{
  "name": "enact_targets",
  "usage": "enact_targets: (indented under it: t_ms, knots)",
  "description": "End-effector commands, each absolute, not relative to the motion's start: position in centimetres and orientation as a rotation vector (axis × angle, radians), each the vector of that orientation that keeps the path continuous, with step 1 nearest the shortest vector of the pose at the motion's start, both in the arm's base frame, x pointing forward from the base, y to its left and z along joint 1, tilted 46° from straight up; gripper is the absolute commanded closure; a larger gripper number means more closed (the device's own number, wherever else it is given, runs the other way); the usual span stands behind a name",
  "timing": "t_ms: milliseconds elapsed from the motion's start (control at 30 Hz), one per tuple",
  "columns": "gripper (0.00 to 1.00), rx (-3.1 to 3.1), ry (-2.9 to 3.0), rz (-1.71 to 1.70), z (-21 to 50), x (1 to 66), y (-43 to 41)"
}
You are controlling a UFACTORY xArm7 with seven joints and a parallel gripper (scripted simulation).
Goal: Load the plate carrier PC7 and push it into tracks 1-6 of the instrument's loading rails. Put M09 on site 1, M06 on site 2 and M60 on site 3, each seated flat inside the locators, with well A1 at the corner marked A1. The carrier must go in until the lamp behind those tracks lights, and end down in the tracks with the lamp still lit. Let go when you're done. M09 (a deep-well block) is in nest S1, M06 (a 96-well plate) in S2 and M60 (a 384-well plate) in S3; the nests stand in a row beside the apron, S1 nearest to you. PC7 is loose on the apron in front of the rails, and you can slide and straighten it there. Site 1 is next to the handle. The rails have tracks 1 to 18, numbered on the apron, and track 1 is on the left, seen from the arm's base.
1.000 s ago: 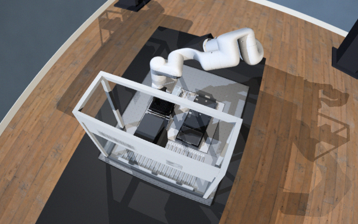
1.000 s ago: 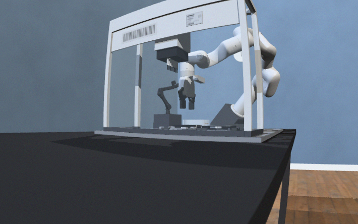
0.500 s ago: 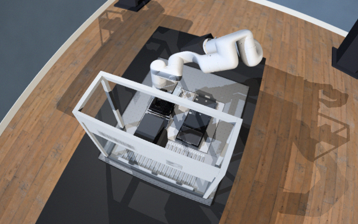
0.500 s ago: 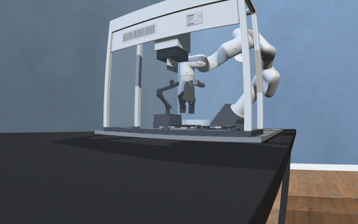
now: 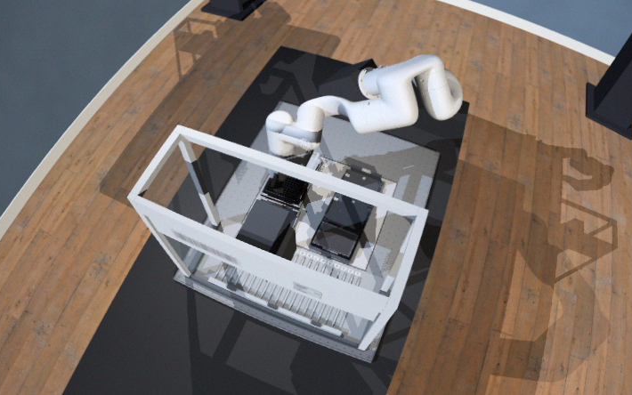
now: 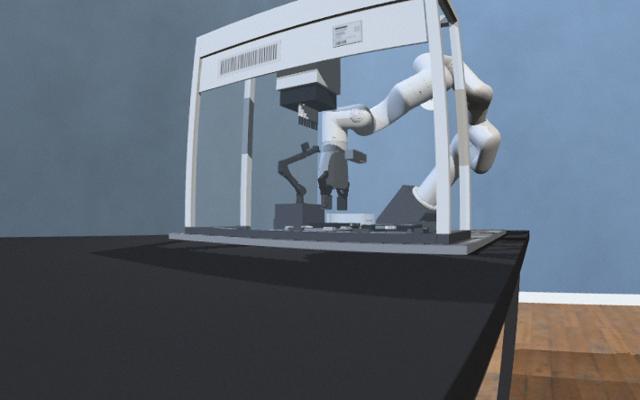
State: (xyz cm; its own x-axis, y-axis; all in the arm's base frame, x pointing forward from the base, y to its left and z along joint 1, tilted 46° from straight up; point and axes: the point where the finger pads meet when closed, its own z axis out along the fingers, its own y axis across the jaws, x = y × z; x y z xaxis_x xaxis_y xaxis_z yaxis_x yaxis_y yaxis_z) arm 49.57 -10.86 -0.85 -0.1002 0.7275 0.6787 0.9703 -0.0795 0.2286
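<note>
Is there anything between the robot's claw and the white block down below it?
Nothing visible is in the way. The open gripper hangs just above the white deep-well block, with only air under its fingers. The instrument's dark pipetting head sits higher up.

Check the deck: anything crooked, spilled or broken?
Nothing stands out. The plates sit square in their row, the carrier lies roughly in line with the rails, and the open gripper hangs above, holding nothing.
</note>
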Motion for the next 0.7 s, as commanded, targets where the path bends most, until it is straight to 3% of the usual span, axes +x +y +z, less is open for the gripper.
enact_targets:
  t_ms: [0, 667]
  knots:
    - [0.00, -1.840, -1.859, -0.985, -1.2, 49.7, -10.7]
    - [0.00, -1.840, -1.859, -0.984, -2.3, 50.1, -9.6]
